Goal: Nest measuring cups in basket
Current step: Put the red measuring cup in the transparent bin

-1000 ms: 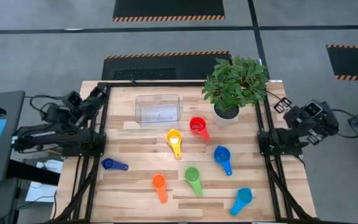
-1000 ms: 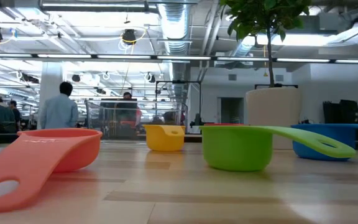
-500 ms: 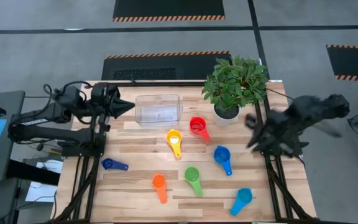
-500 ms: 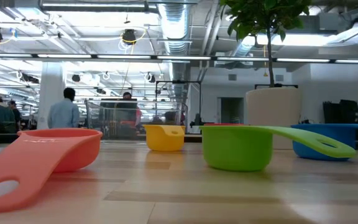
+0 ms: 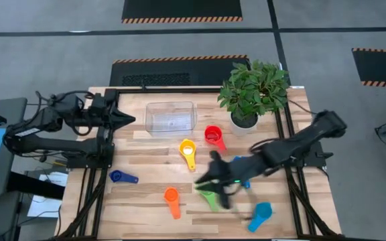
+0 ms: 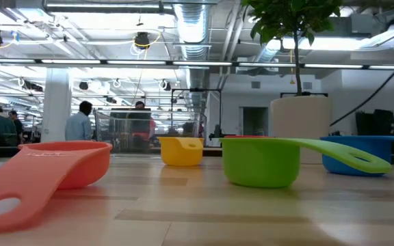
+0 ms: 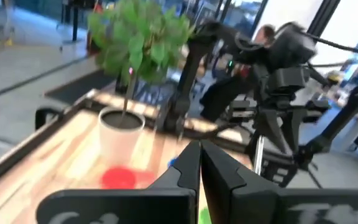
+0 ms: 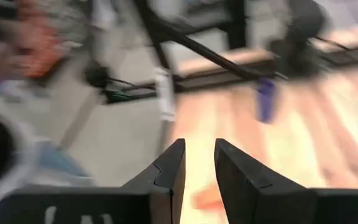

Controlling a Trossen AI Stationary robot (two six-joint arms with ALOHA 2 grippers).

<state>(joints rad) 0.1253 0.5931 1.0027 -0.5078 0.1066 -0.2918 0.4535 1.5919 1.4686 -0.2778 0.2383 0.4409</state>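
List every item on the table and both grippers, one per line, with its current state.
basket: empty, upright
red cup: loose on table
yellow cup: loose on table
orange cup: loose on table
green cup: on table, partly under right arm
blue cup: partly hidden by arm
light blue cup: loose
dark blue cup: loose
plant: upright in pot
left gripper: shut, empty
right gripper: parted, empty, over green cup

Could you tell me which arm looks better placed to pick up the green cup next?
The right. Its hand is open and stretched out over the table right beside the green cup, while the left hand is shut and sits by the table's left edge, beside the basket.
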